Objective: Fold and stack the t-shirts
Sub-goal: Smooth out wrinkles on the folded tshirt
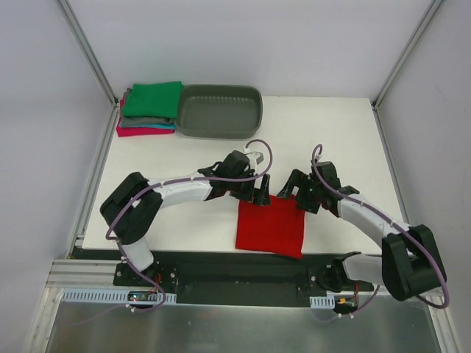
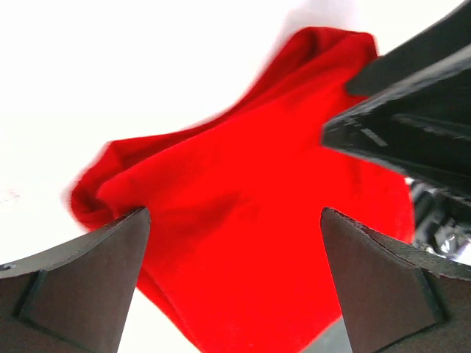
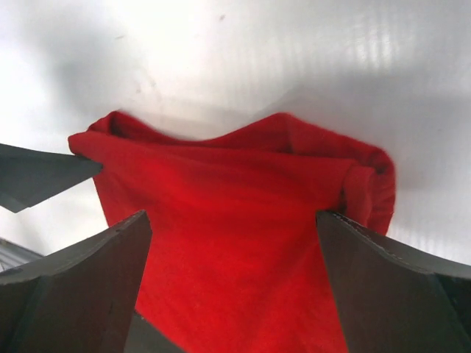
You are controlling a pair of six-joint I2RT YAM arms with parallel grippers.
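Note:
A bright red t-shirt (image 1: 270,228) lies folded into a rough rectangle near the table's front edge, between the two arms. My left gripper (image 1: 259,193) hovers open over its far left corner; the left wrist view shows red cloth (image 2: 243,220) spread below the wide-apart fingers. My right gripper (image 1: 293,193) is open over the far right corner, with the red shirt (image 3: 235,213) below its spread fingers. Neither holds cloth. A stack of folded t-shirts (image 1: 151,107), green on top over grey, teal and magenta, sits at the far left.
A grey oval plastic tub (image 1: 219,112) stands at the back, right beside the stack. Metal frame posts rise at the back corners. White walls close in the table on the left, right and back.

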